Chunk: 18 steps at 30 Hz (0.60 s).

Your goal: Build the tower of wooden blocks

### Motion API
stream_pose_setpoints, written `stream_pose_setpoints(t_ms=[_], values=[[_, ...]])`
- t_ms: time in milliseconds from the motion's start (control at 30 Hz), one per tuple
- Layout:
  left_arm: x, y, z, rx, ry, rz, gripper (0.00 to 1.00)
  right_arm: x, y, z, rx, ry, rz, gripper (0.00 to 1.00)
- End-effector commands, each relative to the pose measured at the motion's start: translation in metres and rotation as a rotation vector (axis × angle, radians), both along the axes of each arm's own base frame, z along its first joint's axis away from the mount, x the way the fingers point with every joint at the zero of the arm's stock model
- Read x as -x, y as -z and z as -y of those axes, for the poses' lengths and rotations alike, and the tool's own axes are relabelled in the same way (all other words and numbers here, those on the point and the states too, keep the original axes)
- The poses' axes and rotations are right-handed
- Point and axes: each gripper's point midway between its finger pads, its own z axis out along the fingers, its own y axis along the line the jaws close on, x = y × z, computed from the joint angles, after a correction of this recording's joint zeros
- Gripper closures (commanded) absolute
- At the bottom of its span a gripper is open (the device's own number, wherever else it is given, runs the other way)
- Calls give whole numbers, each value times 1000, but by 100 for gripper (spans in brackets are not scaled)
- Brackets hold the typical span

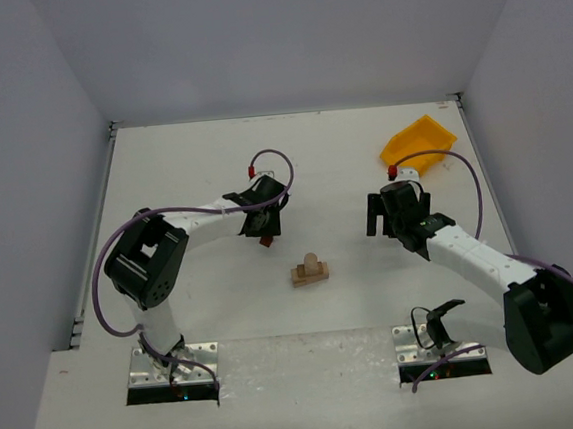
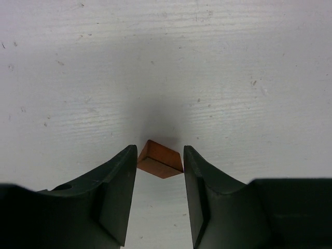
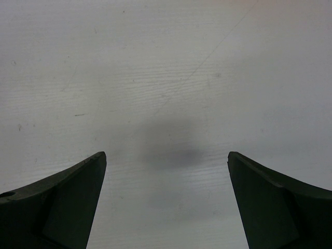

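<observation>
Fingers [image 2: 116, 197] of my left gripper [image 2: 160, 151] stand partly apart, one on either side of a small dark reddish-brown wooden block [image 2: 161, 160]. In my left wrist view the block sits at 12 o'clock, right at the fingertips, turned so that one corner points toward each finger. Both corners reach the inner edges of the fingers. I cannot tell whether I am pressing on the block or only meeting it. It seems to lie on the white wooden tabletop [image 2: 233, 78], with a soft shadow spreading beyond it toward 12 o'clock.

From above, my left arm reaches in from the left, and the dark block shows just below the gripper's tip. A short stack of pale tan wooden blocks [image 1: 311, 271] stands at about 4 o'clock from that gripper, near it but apart. The stack is a flat oblong piece lying on the table with a smaller piece upright on top.

My right gripper [image 3: 166, 197] hangs with its fingers spread wide, and bare tabletop and a faint shadow show between them. From it, the pale stack lies at roughly 8 o'clock, well apart. An angular yellow plastic bin [image 1: 418, 145] sits at about 1 o'clock, near the table's far right corner.
</observation>
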Motion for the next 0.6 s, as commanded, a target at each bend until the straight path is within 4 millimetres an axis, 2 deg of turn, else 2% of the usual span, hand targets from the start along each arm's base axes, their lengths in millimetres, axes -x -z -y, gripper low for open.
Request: stream_pose_setpoints(t_ms=[0,100,300,433,567], values=[[-13,-21,4,43,-19,67,67,-15,-19,-3,-12,9,58,1],[-12,-21,4,44,-15,68,74,-15,-19,-3,-13,8,58,1],[-11,-20,4,45,-11,63,80,-15,-19,-3,-14,8,59,1],[-10,-22,6,51,-6,61,76,-15,-19,-3,-13,8,58,1],[-4,-37,7,82,-11,65,73,-15,-18,-3,-11,7,56,1]])
